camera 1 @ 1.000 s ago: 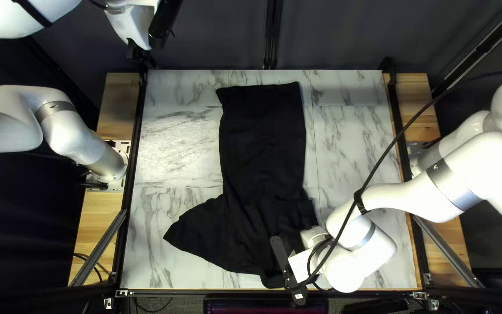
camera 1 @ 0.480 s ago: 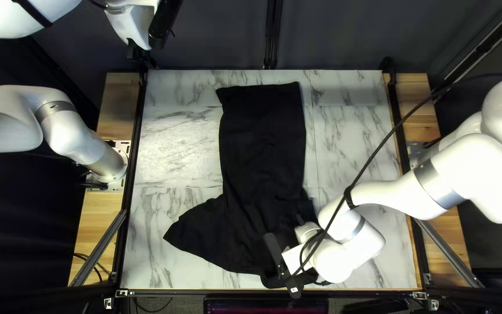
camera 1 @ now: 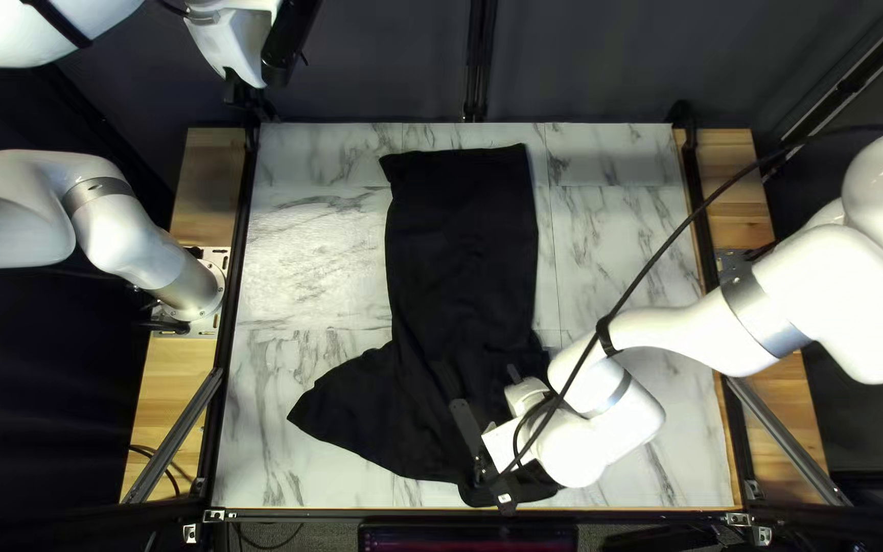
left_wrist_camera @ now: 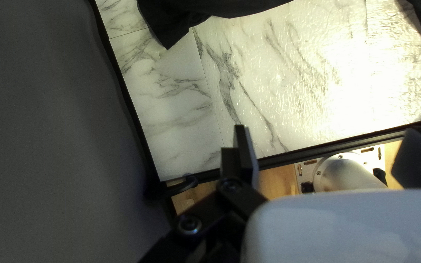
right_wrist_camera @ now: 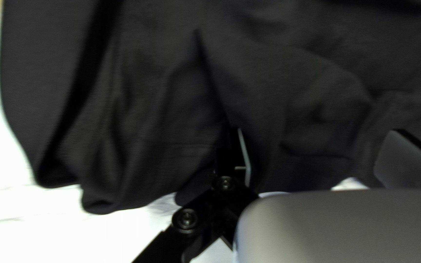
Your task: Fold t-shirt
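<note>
"Where's the shirt (camera 1: 462, 245)?"

"Down the middle of the surface (camera 1: 309, 235), long part towards the far edge, flared part (camera 1: 344, 414) and loose folds at the near one."

"And the right end effector (right_wrist_camera: 317, 130)?"

"Spread wide over those near folds, nothing pinched. I can't tell whether its tips touch cloth. The left end effector (left_wrist_camera: 328, 128) is open too, above the far corner on its own side, well apart from the shirt."

"What could go wrong?"

"The folds look layered, so closing there might catch too many and drag the long part askew. Too shallow a pinch, and the cloth could slip free. With one finger snagged in a crease, any sideways sweep would bunch it."

"Anything in the way?"

"The cable (camera 1: 656, 264) drapes across the right arm (camera 1: 605, 440) and hangs by its wrist; a wide turn might tug it. The near rail (camera 1: 309, 515) is close as well, so a low move that way could knock it. The left arm (camera 1: 232, 41) is up by the curtain (camera 1: 360, 72), which it could brush if it swings outward."
</note>
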Available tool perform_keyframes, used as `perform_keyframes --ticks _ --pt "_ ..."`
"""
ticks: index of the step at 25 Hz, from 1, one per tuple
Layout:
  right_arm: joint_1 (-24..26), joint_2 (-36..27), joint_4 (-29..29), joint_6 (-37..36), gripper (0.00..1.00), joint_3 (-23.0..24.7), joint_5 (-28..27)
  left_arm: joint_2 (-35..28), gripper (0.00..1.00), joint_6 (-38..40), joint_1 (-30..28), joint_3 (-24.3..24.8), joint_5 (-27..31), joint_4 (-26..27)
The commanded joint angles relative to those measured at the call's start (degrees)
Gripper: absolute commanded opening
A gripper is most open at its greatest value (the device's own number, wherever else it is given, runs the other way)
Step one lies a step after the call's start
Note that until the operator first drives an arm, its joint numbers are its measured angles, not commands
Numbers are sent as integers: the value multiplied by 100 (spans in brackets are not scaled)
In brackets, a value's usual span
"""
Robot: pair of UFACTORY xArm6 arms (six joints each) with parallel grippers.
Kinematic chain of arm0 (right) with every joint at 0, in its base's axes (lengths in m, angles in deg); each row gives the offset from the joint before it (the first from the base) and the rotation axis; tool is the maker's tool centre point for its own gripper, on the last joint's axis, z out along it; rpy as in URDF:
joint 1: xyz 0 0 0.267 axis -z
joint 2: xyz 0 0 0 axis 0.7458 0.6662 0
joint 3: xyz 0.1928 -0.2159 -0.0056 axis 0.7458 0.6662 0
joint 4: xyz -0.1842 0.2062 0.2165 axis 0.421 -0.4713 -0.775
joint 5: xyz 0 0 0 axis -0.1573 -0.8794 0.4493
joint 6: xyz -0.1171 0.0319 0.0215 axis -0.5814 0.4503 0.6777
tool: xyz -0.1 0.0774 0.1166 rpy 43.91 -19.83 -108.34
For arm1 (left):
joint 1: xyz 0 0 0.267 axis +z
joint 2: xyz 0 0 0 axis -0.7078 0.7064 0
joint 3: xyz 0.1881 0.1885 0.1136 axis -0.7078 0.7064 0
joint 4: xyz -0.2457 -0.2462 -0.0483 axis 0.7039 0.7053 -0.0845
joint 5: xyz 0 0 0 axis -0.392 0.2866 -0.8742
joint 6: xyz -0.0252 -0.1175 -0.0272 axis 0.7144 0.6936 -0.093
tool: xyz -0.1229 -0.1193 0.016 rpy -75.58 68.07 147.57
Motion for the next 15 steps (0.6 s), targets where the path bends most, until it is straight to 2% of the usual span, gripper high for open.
perform_keyframes --ticks 1,6,11,15 --pt "-184 173 66 -65 100 -527 -324 0 100 0 0 0 0 0" --pt "-421 509 42 61 100 -830 -454 0 100 0 0 0 0 0" --pt "-523 597 -61 261 100 -653 -309 0 100 0 0 0 0 0" --pt "-625 604 -135 310 100 -709 -419 0 100 0 0 0 0 0"
